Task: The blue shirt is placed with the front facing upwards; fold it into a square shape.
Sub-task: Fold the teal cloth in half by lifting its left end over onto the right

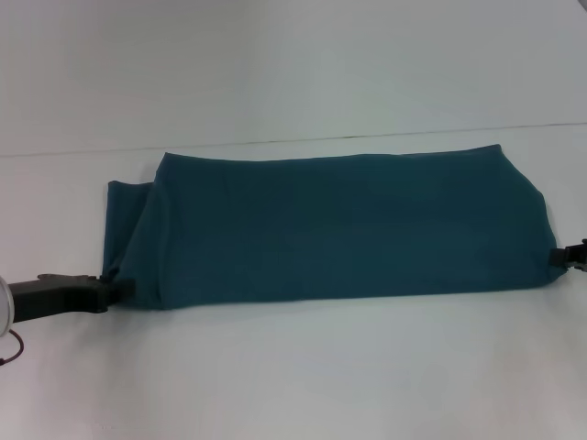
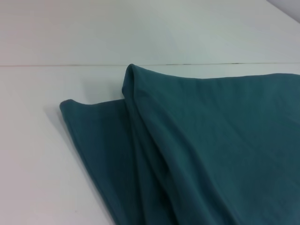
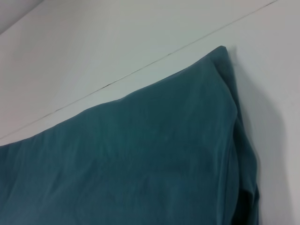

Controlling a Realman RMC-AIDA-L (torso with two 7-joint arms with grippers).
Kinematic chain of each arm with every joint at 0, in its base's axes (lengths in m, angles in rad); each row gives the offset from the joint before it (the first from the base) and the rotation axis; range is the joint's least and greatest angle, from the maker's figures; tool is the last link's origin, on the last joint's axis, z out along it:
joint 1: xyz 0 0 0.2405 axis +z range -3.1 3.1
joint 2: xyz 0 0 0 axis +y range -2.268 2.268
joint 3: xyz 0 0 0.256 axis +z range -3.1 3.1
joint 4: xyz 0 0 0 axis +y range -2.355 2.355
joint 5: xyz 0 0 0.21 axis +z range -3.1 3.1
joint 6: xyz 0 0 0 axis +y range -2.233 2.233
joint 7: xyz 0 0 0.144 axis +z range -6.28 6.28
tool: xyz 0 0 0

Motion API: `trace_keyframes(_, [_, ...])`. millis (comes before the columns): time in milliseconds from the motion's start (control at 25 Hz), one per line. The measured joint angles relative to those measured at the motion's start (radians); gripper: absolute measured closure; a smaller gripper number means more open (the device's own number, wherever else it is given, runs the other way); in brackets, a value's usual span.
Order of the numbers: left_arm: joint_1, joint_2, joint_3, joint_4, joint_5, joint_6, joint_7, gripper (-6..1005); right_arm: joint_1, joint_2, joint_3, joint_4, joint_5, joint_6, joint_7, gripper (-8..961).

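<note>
Left end effector [image 1: 117, 286] closing on blue shirt [image 1: 348, 225] corner, right end effector [image 1: 567, 258] pinching opposite corner — shirt folded lengthwise.

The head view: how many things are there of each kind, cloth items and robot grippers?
Cloth items: 1, the dark teal-blue cotton shirt, folded into a long band on the white table.
Robot grippers: 2, the left gripper at the band's left end, the right gripper at its right end.
Total: 3

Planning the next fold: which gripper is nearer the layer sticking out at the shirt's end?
Left. The left gripper is at the near corner beside that protruding layer of the blue shirt; the right gripper is at the opposite end.
</note>
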Motion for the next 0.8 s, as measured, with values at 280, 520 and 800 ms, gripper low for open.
trace_keyframes(280, [-0.001,0.0,0.004,0.002,0.0,-0.002,-0.003,711,-0.002,0.002,0.0,0.0,0.001,0.0,-0.002,951])
trace_keyframes(520, [0.011,0.0,0.001,0.015,0.0,0.003,-0.007,926,-0.016,0.001,0.001,0.0,0.006,-0.014,-0.023,950])
trace_keyframes(800, [0.017,0.0,-0.002,0.025,-0.001,0.025,-0.008,973,-0.028,-0.002,0.003,0.0,0.012,-0.023,-0.029,950])
